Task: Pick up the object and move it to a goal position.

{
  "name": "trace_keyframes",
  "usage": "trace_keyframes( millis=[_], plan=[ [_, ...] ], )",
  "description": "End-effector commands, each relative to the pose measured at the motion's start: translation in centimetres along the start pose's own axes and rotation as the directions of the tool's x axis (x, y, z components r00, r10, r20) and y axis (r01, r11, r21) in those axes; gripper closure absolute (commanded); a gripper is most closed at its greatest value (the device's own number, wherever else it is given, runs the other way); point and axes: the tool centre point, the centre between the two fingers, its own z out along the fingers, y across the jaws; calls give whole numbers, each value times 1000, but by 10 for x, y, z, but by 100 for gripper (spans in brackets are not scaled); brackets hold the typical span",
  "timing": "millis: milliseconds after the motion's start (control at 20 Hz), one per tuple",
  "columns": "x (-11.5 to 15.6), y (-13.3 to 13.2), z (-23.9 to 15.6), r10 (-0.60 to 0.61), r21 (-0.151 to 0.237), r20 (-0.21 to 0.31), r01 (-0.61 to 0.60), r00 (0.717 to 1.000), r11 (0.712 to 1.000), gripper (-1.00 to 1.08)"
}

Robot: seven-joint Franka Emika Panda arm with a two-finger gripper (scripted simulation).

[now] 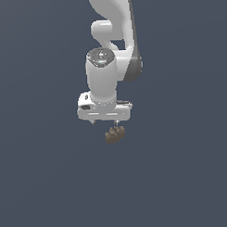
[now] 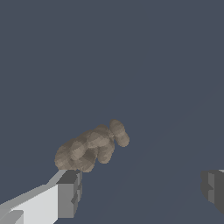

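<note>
The object is a small tan-brown lumpy thing with rounded lobes, lying on the dark grey ground just below the white gripper. In the wrist view the object lies close by one grey fingertip, while the other fingertip stands far off to the side. The gripper is open, with bare ground across most of the gap between its fingers. I cannot tell whether the nearer finger touches the object.
The white arm rises behind the gripper toward the top of the exterior view. A plain dark grey surface surrounds the object on all sides.
</note>
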Motion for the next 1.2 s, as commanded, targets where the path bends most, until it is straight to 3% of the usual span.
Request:
trace_keyframes(
  millis=[0,650,900,1150],
  plan=[
    [0,0,0,6,0,0,-6,1000,1000,-92],
    [0,-7,5,170,7,6,-170,985,985,-92],
    [0,-11,8,286,10,12,-286,958,958,-92],
    [0,-17,11,411,12,18,-411,912,912,-92]
  ],
)
